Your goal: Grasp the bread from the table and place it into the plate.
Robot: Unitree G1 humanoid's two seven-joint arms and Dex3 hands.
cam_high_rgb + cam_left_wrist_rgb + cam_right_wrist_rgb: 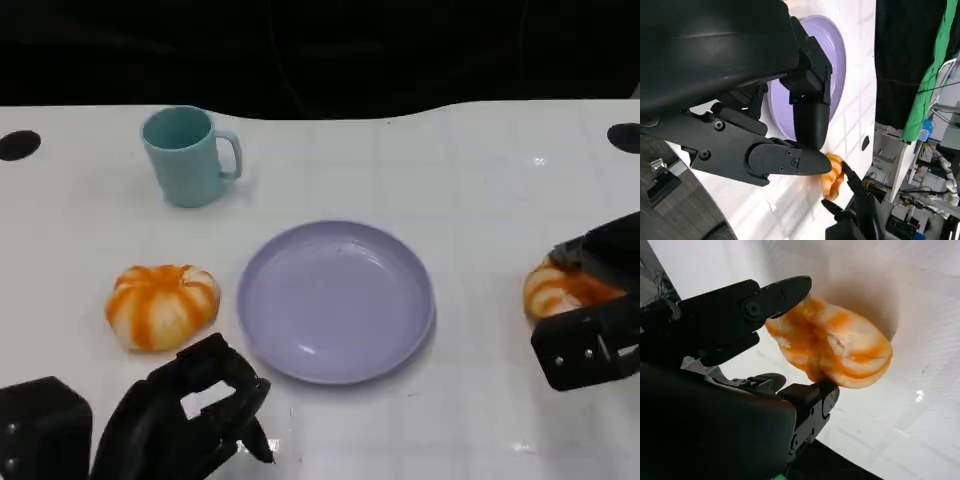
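From my remote station I see the white table [480, 170] bearing the lavender plate [336, 300] at centre; the left hand [190, 415] rests curled, holding nothing, near a second bread [161, 305]; the right hand [590, 310] is open around the bread [556, 290] at the table's right edge, well apart from the plate. The fingers are still spread; I judge the soft, orange-streaked, lobed bun [832, 342] could slip during transfer.
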